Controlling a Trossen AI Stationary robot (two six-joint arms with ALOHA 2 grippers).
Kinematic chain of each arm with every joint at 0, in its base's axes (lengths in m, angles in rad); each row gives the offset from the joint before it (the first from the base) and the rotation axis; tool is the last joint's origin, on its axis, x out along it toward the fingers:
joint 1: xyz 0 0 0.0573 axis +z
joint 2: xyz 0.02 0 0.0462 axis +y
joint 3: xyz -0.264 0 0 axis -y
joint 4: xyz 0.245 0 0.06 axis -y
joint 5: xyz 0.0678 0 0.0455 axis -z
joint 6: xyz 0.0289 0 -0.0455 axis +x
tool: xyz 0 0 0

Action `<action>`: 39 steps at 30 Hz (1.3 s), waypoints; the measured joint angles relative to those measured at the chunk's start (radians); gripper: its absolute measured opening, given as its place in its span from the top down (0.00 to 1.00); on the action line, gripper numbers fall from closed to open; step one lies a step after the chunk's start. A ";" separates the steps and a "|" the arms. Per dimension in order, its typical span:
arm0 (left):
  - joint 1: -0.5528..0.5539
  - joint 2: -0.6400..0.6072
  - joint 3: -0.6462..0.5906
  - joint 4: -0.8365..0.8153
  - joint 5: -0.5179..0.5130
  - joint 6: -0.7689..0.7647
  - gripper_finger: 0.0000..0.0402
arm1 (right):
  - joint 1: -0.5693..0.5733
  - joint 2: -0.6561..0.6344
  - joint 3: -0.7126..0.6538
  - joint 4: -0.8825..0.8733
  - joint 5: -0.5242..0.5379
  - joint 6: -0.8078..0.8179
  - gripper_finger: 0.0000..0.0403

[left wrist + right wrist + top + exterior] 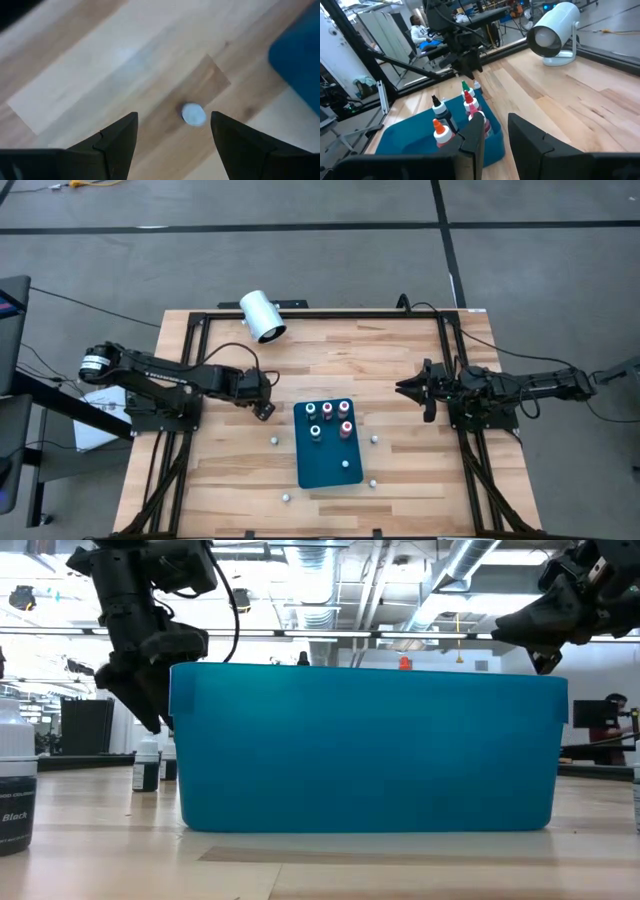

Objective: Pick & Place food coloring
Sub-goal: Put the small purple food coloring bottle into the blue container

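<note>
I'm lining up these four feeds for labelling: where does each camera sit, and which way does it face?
High view: overhead, straight down on the table; both arms show.
Low view: table height, level into the teal bin; arms hang above.
Left wrist view: on the left arm, down at a white cap between the open left pincer.
Right wrist view: across the bottles toward the left arm; right pincer low in the picture.
Shared: the bin.

Pale wooden table (400,470) of smooth, matt planks; a teal bin (322,470) with a dull finish; a white cylinder (555,31) of glossy plastic.
</note>
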 joint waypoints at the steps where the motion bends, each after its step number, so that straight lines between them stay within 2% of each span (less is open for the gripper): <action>1: 0.006 0.009 0.000 0.012 -0.004 0.009 0.40 | 0.000 0.000 0.000 0.000 0.000 0.004 0.81; 14: 0.036 0.150 -0.002 0.040 0.053 0.018 0.40 | 0.000 0.000 0.002 0.008 -0.001 0.019 0.81; 21: 0.036 0.152 0.015 0.077 0.074 0.012 0.40 | 0.000 0.000 0.002 0.007 -0.001 0.026 0.81; 25: 0.036 0.152 0.063 0.013 0.074 0.021 0.40 | 0.000 0.000 0.002 0.007 -0.001 0.028 0.81; 30: 0.036 0.151 0.103 -0.089 0.021 0.024 0.40 | 0.000 0.000 0.002 0.008 -0.001 0.028 0.81; 39: 0.036 0.159 0.090 -0.066 0.088 0.002 0.40 | 0.000 0.000 0.002 0.015 -0.001 0.028 0.81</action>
